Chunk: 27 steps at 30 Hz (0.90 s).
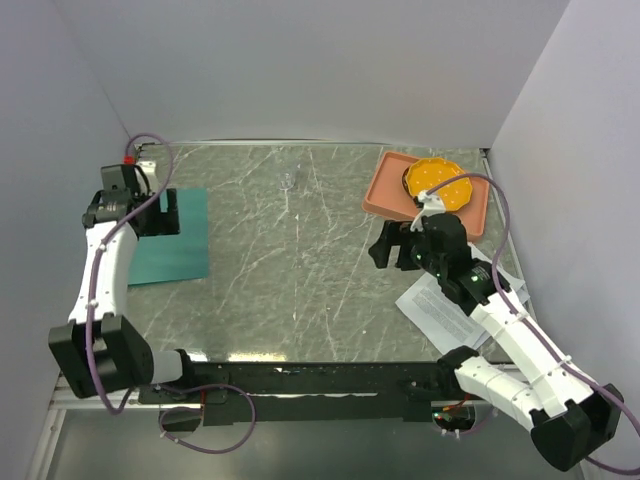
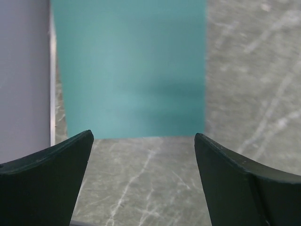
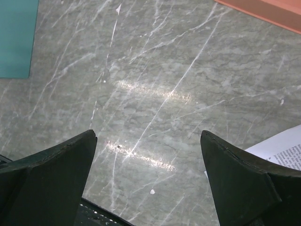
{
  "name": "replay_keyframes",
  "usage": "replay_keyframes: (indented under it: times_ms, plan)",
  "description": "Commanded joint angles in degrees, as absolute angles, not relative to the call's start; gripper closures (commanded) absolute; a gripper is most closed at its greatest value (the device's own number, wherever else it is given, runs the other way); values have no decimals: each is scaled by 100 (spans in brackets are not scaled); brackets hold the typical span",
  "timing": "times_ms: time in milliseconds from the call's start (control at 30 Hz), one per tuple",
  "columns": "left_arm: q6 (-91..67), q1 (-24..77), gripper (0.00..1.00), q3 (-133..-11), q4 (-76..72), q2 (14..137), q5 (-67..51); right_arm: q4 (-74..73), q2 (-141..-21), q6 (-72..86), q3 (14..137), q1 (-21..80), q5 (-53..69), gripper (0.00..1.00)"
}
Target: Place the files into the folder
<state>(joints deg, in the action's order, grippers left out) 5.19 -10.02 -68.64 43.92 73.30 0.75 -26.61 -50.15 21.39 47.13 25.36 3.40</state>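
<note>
The teal folder (image 1: pixel 172 245) lies flat and closed at the table's left side. My left gripper (image 1: pixel 162 214) is open and empty above it. In the left wrist view the folder (image 2: pixel 131 70) starts just past the gripper (image 2: pixel 143 150), and bare table shows between the fingers. The white printed files (image 1: pixel 447 307) lie at the right, partly under my right arm. My right gripper (image 1: pixel 384 246) is open and empty above bare table, left of the files. In the right wrist view a file corner (image 3: pixel 282 148) shows beside the gripper (image 3: pixel 148 155), and the folder's corner (image 3: pixel 16 37) is at far left.
A salmon-pink tray (image 1: pixel 392 188) holding an orange dish (image 1: pixel 437 180) sits at the back right, its edge in the right wrist view (image 3: pixel 263 9). Walls close in on the left, back and right. A black rail (image 1: pixel 300 378) runs along the near edge.
</note>
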Motion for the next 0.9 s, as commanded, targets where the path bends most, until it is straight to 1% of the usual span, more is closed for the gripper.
replay_keyframes:
  times_ms: [0,33,133,267,367,733,867]
  plan:
    - [475,-1686,4,-6908,3526,7821,-42,-2557,-5246,2031,4886,2977,-183,1]
    - [431,-1949,4,-6978,3481,7979,-131,-2601,-5378,1995,4991,3066,-324,1]
    - [281,-2310,4,-7320,3296,8647,-395,-2654,-5563,1890,5167,3418,-711,2]
    - [141,-2382,4,-7786,3129,9577,-247,-2637,-5651,1846,5247,3761,-1080,2]
    - [36,-2391,4,-7936,2919,9895,-149,-2558,-5643,1828,5221,4016,-1248,3]
    - [-193,-2628,4,-7981,2365,10371,-17,-2584,-5862,1714,5221,4754,-1951,6]
    - [-62,-2619,4,-7735,2101,10485,438,-2549,-5827,1766,5168,4869,-2065,7]
